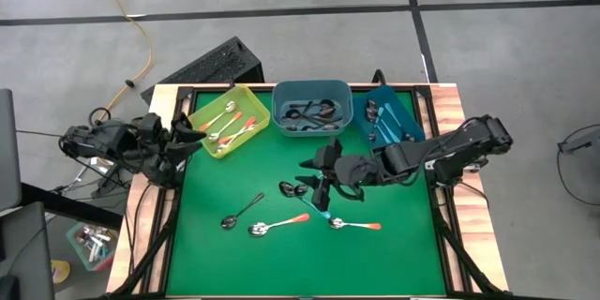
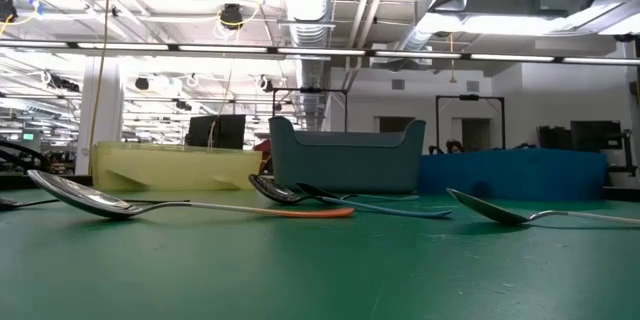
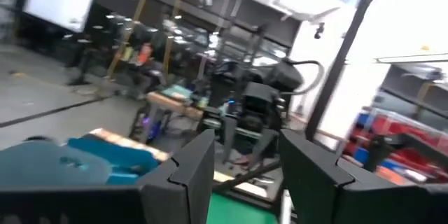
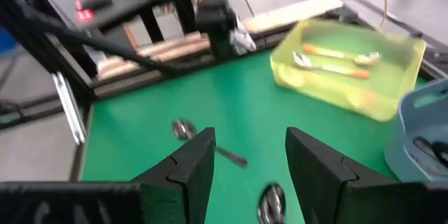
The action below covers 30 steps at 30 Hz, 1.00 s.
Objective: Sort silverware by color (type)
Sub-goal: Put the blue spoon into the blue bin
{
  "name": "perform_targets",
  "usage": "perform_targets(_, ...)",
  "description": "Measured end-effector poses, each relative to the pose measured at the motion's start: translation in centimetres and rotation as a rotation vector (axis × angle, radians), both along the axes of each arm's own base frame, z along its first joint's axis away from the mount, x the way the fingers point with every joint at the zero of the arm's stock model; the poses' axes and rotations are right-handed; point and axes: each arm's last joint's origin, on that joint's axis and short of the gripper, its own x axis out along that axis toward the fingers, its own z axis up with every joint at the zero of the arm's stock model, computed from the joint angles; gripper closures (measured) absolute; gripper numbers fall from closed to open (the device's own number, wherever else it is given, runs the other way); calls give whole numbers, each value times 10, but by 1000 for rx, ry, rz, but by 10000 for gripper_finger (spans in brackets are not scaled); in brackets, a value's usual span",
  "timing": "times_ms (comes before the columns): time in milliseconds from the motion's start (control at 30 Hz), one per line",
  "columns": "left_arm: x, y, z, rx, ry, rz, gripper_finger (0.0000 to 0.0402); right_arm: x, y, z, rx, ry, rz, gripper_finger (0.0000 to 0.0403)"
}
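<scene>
1. while the right gripper (image 1: 317, 181) hangs over the mat, jaws apart and empty, aim for the blue-handled spoon (image 1: 313, 198) just under it.
2. close squarely across its handle; left gripper (image 1: 200, 140) waits, jaws apart.

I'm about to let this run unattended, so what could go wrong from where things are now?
The right gripper hangs open over a dark spoon lying close beside a teal-handled spoon; it might pinch two at once or nudge one aside. Carrying to the bins, a thin handle could slip. The left gripper, open by the yellow bin, could bump it.
</scene>
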Motion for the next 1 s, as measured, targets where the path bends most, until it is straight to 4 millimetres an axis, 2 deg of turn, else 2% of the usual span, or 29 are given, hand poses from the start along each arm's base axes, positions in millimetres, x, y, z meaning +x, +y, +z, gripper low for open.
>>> perform_targets(167, 5, -2, -6, -37, 66, -40, 258, -3, -3, -7, -24, 77, -1, 216)
perform_targets(300, 7, -4, -3, -38, 44, -79, 258, -6, -3, -13, -42, 145, 8, 216)
perform_targets(433, 10, -1, -5, -9, 75, 77, 258, -12, -8, -20, -67, 249, -2, 216)
perform_targets(600, 13, 2, -17, 25, 204, 216, 258, -20, -16, -30, -113, 384, -32, 213)
perform_targets(700, 15, 2, -27, -2, 298, 237, 258, -19, -22, -35, -138, 424, -72, 203)
perform_targets(833, 18, 1, -43, -39, 443, 218, 258, -18, -27, -47, -179, 519, -88, 184)
perform_targets(1000, 18, -2, -67, 42, 717, 129, 258, -14, -34, -69, -242, 717, 38, 172)
